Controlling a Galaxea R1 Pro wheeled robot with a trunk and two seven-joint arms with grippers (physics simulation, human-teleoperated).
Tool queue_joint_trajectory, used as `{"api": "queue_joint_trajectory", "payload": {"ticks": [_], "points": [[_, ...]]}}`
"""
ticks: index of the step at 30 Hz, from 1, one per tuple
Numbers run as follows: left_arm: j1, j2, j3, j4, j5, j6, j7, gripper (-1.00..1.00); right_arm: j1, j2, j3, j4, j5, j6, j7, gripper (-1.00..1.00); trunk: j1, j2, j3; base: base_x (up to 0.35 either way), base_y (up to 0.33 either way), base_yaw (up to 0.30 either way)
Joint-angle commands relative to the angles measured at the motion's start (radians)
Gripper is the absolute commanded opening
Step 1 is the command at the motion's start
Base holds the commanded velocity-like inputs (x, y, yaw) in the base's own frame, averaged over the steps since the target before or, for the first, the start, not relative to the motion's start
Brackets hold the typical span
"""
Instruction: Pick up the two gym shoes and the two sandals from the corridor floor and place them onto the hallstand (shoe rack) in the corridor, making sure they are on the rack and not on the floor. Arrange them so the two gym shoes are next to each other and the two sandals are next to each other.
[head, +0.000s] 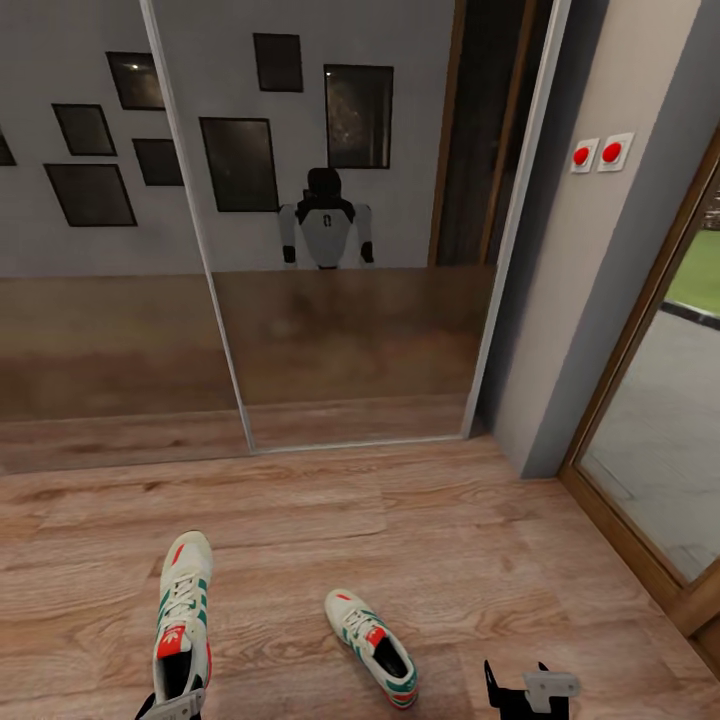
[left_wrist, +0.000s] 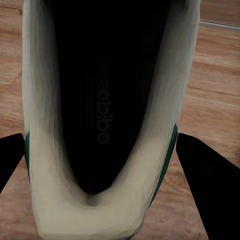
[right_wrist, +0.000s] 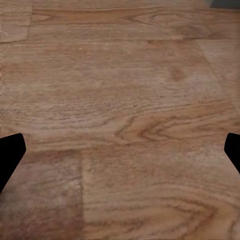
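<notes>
Where the left gripper (left_wrist: 107, 165) straddles one gym shoe (left_wrist: 100, 115) at the heel, its fingers (left_wrist: 210, 175) spread apart, a faint mirrored brand word is seen on the dark insole. The second gym shoe (head: 372, 647) lies on the corridor floor (head: 450, 540) at three o'clock of the first, beside the right gripper (right_wrist: 120, 150), spread wide over bare planks.

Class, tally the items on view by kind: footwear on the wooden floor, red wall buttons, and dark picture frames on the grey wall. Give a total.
White lace-up gym shoes with teal stripes: 2
Round red wall buttons: 2
Dark rectangular picture frames: 8
Total: 12
</notes>
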Motion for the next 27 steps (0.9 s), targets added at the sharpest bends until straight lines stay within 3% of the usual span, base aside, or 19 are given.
{"api": "queue_joint_trajectory", "payload": {"ticks": [1,13,27], "points": [[-0.001,0.000,0.000,0.001,0.004,-0.003,-0.003,-1.00,-0.001,0.001,-0.007,0.001,0.010,-0.003,-0.002,1.00,0.000,0.000,-0.001,0.000,0.000,0.125],[-0.001,-0.001,0.000,0.001,0.004,-0.003,-0.003,-1.00,-0.001,0.001,-0.007,0.001,0.010,-0.003,-0.003,1.00,0.000,0.000,-0.001,0.000,-0.024,0.247],[-0.001,-0.001,0.000,0.001,0.004,-0.003,-0.002,-1.00,-0.001,0.001,-0.008,0.001,0.010,-0.003,-0.003,1.00,0.000,0.000,-0.001,0.000,-0.251,0.277]]}}
